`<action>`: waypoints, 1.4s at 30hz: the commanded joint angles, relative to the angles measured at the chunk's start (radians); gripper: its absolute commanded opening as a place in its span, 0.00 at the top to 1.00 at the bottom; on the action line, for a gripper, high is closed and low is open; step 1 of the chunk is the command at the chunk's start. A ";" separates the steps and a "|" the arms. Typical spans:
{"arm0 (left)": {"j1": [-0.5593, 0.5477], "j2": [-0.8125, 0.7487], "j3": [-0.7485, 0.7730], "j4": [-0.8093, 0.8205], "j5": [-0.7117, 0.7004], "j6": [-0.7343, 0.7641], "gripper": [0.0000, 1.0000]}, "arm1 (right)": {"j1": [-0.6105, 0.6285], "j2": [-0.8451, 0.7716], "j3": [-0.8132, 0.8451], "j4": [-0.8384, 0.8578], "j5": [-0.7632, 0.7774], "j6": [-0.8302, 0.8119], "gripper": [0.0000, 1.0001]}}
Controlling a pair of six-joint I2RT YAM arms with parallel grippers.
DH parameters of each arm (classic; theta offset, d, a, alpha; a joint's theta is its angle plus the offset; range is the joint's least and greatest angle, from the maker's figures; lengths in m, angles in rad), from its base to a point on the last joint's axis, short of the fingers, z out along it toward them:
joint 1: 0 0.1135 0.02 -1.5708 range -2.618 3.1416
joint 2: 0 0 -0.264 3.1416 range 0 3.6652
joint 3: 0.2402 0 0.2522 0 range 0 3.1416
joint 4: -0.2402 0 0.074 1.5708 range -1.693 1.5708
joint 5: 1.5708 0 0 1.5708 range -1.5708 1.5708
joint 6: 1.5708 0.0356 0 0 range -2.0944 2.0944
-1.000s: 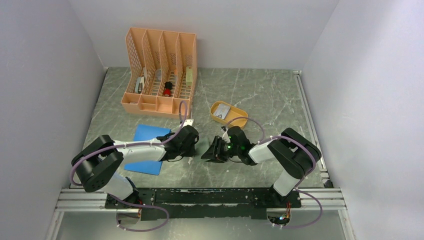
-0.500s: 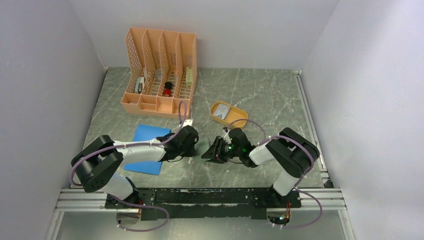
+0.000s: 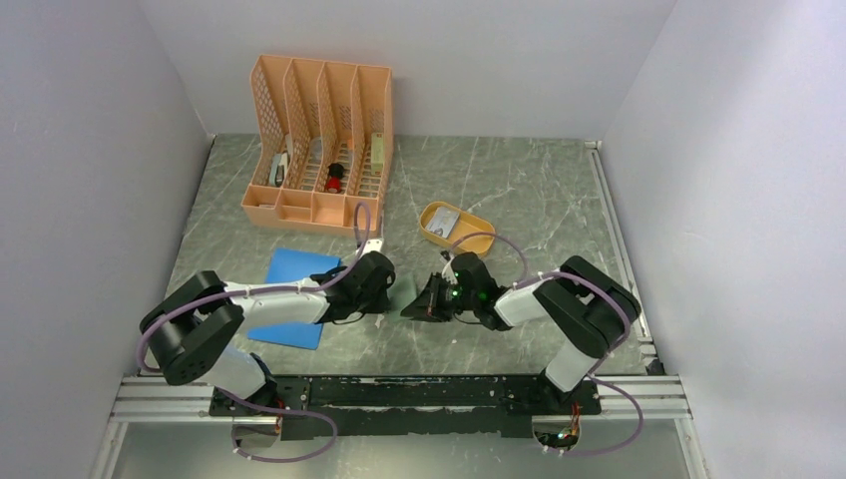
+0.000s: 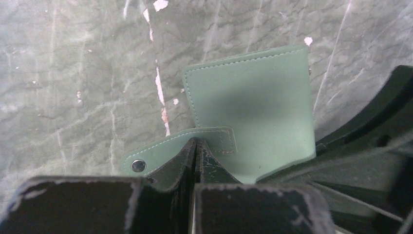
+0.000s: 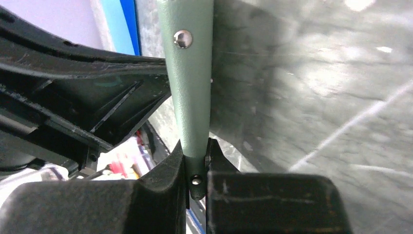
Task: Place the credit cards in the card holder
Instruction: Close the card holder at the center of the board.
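Both arms are on the small sage-green folding card holder point(image 3: 407, 295), mid-surface, right between them. My left end effector point(image 4: 196, 146) is pinched fully closed on the holder's snap-button tab point(image 4: 178, 153), and the green panel fans out beyond the fingertips, lying low over the grey marbled surface point(image 4: 73, 73). My right end effector point(image 5: 196, 151) is clamped just as tight on the opposite flap, which I'm seeing edge-on and upright, with its metal snap stud point(image 5: 183, 39) facing the camera. So the holder is stretched along the line between the two arms, long axis running left to right. I can't see the inner pockets from any view, so I can't say how far it's spread.

Now the relation that matters. The pale grey-white credit card point(image 3: 445, 224) isn't at the holder at all. It's lying in the mustard-yellow oval tray point(image 3: 477, 239), beyond the holder and off to its right, well apart from it. I can't tell how many cards are in there.

That puts the right arm on the tray's side of the holder and clearly nearer. The left arm would have to cross over the holder to reach it. By my read, the left end effector should let go while the right keeps its flap pinned. The flat blue rectangular pad point(image 3: 295, 269) sits to the holder's left and plays no part.
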 commanded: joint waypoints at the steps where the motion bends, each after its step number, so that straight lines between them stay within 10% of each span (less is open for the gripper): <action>1: -0.002 -0.055 -0.026 -0.145 -0.048 -0.012 0.93 | 0.049 -0.132 0.110 -0.284 0.114 -0.204 1.00; 7: -0.002 -0.292 0.145 -0.318 -0.128 0.016 0.57 | 0.066 -0.349 0.294 -0.676 0.273 -0.467 1.00; 16: -0.002 -0.583 0.430 -0.359 -0.326 0.099 0.44 | 0.225 -0.464 0.739 -1.078 0.738 -0.889 1.00; 20: -0.002 -0.667 0.452 -0.194 -0.305 0.218 0.06 | 0.300 -0.479 0.829 -1.076 1.003 -1.070 1.00; 29: -0.001 -0.620 0.615 -0.168 -0.094 0.225 0.03 | 0.412 -0.605 0.620 -0.464 1.419 -1.750 1.00; 33: -0.002 -0.580 0.660 -0.168 0.019 0.230 0.03 | 0.429 -0.641 0.473 -0.004 1.392 -2.154 1.00; 42: -0.001 -0.484 0.663 -0.062 0.222 0.102 0.03 | 0.483 -0.648 0.319 0.347 1.257 -2.518 1.00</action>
